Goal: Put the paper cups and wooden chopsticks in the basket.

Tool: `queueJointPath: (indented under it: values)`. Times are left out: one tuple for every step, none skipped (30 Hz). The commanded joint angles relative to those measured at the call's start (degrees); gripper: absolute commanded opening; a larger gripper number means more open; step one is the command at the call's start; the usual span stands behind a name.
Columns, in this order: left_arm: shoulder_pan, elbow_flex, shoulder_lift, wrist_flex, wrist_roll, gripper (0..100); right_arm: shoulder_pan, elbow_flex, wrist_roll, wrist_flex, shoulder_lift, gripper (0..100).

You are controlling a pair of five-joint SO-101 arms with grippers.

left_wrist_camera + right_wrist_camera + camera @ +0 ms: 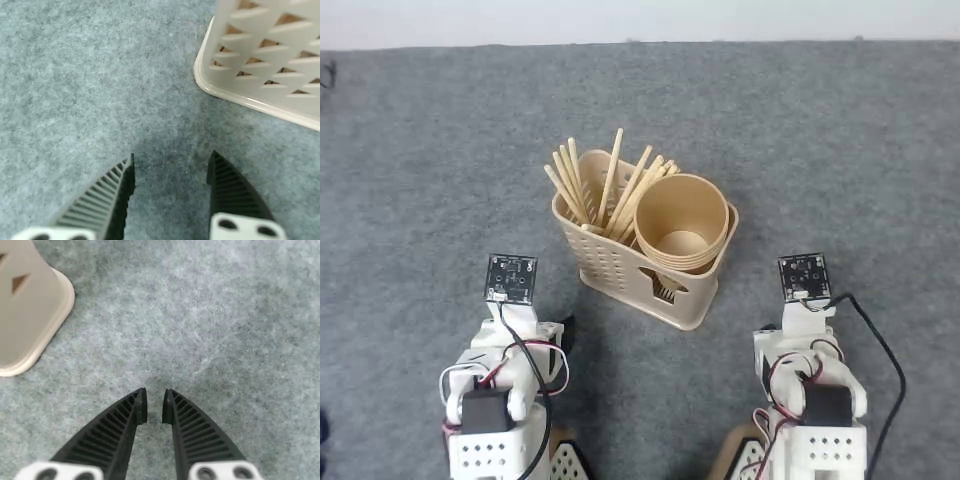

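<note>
Empty left hand (170,172) spread, just beside basket (250,55); empty right hand (154,407) almost pressed together. Paper cups (682,225) and wooden chopsticks (610,190) already stand in basket. Risk: a stray arm swing clips the basket, tipping loose chopsticks onto worktop (420,150).

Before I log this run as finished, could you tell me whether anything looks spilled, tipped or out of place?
Nothing stands out. The basket stands upright on the grey mat, wooden chopsticks fanned in one side, nested paper cups in the other. The left gripper and right gripper hover empty over the mat.
</note>
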Motion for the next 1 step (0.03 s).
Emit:
queueJointPath:
  values:
    - [0.4,-0.3,-0.8,-1.1,0.4,22,-0.1,1.1,0.5,0.8,-0.4,6.9]
